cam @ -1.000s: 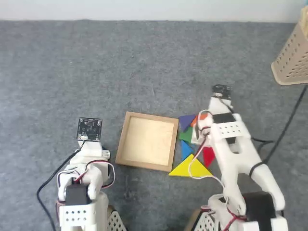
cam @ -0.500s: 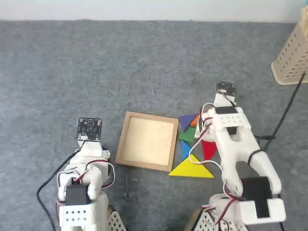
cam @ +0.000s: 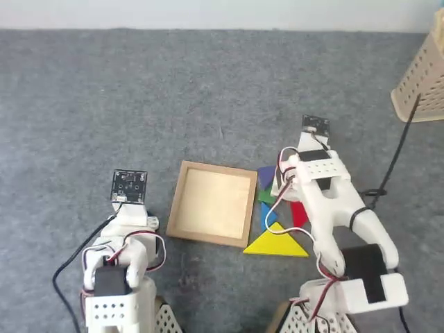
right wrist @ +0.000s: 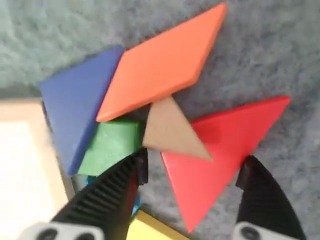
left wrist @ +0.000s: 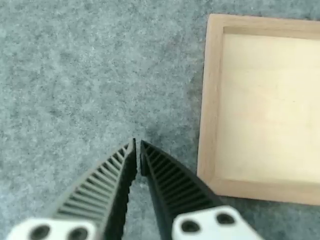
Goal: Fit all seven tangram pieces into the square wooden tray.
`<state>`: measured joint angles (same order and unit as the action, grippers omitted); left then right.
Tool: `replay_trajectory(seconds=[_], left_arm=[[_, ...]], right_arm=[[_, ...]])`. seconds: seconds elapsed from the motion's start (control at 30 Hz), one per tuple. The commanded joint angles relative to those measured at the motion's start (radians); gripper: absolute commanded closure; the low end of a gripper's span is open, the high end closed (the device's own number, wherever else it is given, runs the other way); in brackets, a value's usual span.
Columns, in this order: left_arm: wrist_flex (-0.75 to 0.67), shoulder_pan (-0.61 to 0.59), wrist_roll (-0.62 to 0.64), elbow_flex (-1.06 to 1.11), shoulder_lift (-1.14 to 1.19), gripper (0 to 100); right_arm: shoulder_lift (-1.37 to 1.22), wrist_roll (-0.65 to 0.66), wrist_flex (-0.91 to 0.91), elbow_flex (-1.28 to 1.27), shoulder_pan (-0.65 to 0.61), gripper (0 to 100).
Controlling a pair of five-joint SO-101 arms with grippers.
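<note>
The square wooden tray (cam: 211, 203) lies empty on the grey carpet, and its corner (right wrist: 22, 165) shows in the right wrist view. Just right of it the pieces cluster: orange parallelogram (right wrist: 165, 62), dark blue triangle (right wrist: 80, 105), green piece (right wrist: 107, 145), small tan triangle (right wrist: 172, 131), red triangle (right wrist: 220, 150) and yellow triangle (cam: 276, 241). My right gripper (right wrist: 195, 162) is open, low over the red triangle, one finger on each side of it. My left gripper (left wrist: 137, 146) is shut on nothing, over bare carpet beside the tray rim (left wrist: 207, 100).
A perforated beige basket (cam: 424, 76) stands at the far right edge. The right arm (cam: 316, 177) covers part of the piece cluster in the high view. The left arm (cam: 128, 215) sits left of the tray. Open carpet stretches behind the tray.
The right arm has swung slightly toward the tray and now covers the orange piece in the high view. The left arm has not moved.
</note>
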<state>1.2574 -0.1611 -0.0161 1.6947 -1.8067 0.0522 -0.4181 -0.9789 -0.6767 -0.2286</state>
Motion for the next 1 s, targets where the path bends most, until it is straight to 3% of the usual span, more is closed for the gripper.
replay_trajectory(seconds=[0.0,0.33,0.63,0.97], left_arm=[[0.006,0.005,-0.003,-0.010,-0.020,98],[0.006,0.005,-0.003,-0.010,-0.020,98],[0.006,0.005,-0.003,-0.010,-0.020,98],[0.006,0.005,-0.003,-0.010,-0.020,98]], right_arm=[[0.015,-0.034,0.016,0.060,0.005,72.4],[-0.099,-0.092,0.147,0.061,0.031,72.4],[-0.125,-0.086,0.067,0.081,0.059,72.8],[-0.101,0.176,-0.035,0.103,0.196,72.9]])
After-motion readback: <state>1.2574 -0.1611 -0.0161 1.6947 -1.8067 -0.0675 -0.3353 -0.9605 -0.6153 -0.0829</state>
